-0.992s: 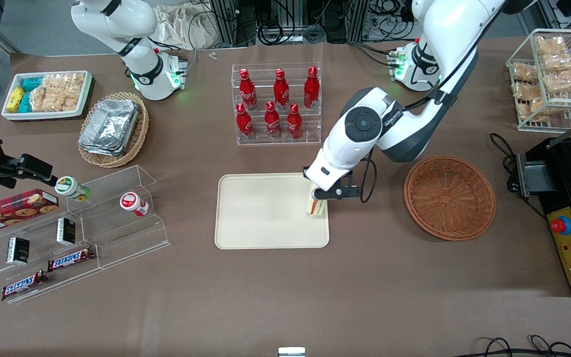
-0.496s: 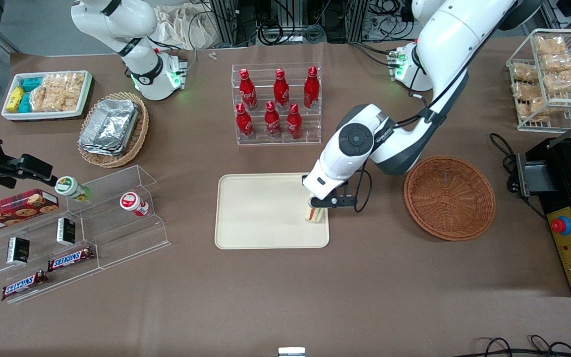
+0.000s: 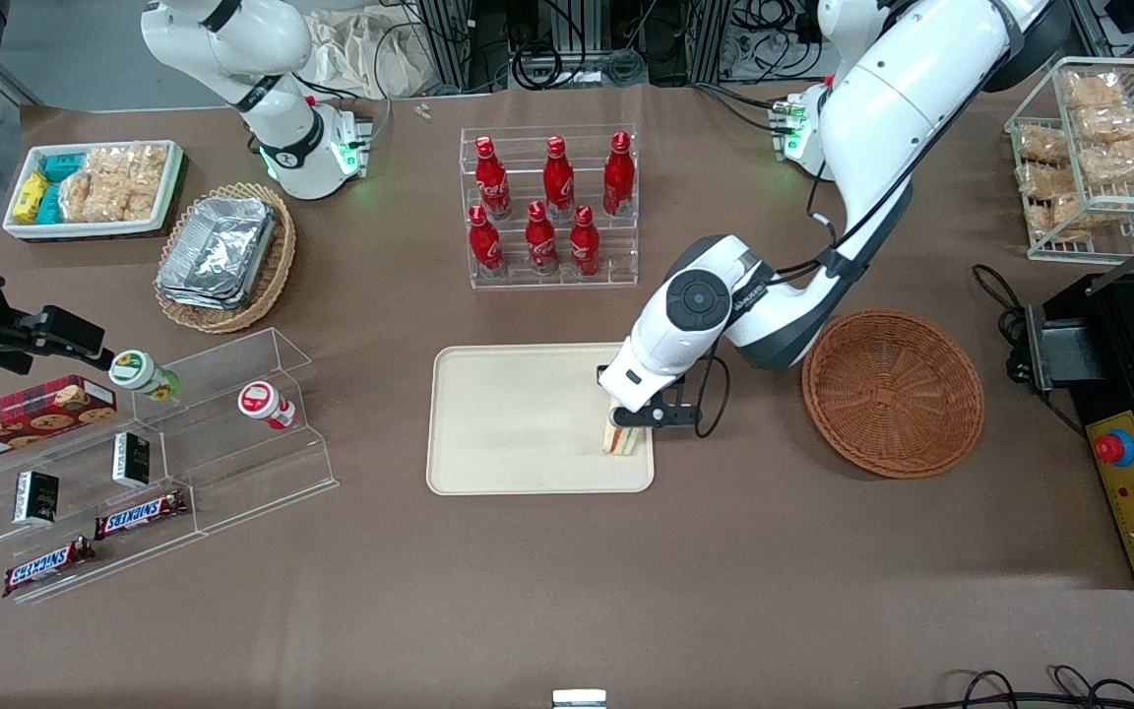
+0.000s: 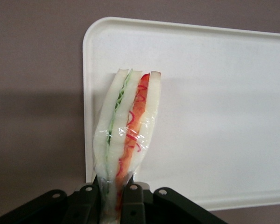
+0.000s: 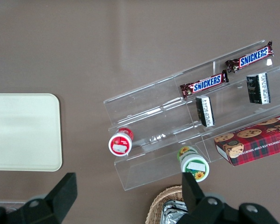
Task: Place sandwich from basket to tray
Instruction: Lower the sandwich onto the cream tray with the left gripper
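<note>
Over the tray (image 3: 518, 423), at its edge nearest the basket (image 3: 892, 392), my gripper (image 3: 629, 421) stays out of the talk while clenching the sandwich (image 4: 126, 135), which hangs straight below, long axis pointing down (tray close beneath).

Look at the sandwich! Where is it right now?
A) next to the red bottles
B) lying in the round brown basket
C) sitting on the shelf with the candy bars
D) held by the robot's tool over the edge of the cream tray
D: the tool is shut on the sandwich and holds it over the tray, near the edge facing the basket, which has nothing in it.
</note>
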Tool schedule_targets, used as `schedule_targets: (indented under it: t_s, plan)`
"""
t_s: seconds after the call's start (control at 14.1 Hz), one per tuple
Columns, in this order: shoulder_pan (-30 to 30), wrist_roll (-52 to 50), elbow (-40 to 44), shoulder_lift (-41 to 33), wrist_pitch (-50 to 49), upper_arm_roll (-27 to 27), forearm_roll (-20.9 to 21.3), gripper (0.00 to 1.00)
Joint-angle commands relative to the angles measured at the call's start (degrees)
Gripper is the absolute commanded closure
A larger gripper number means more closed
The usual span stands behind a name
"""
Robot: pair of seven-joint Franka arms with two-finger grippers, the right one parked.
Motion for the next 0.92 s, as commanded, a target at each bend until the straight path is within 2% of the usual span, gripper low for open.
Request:
schedule_targets:
  t_s: [0.0, 0.07, 0.5, 0.78, 0.85]
  plan:
    - [-0.55, -5.16, 2.15, 2.80, 1.70, -0.07, 5.54, 0.18]
    - [-0.55, -5.61, 2.23, 2.81, 1.71, -0.07, 6.25, 0.01]
    - [-0.37, -5.62, 3.81, 0.71, 0.04, -0.16, 6.09, 0.01]
    - [1.73, -6.41, 4.96, -6.58, -9.51, -0.16, 5.47, 0.01]
    - [3.13, -6.41, 4.96, -8.51, -11.63, -0.25, 3.82, 0.01]
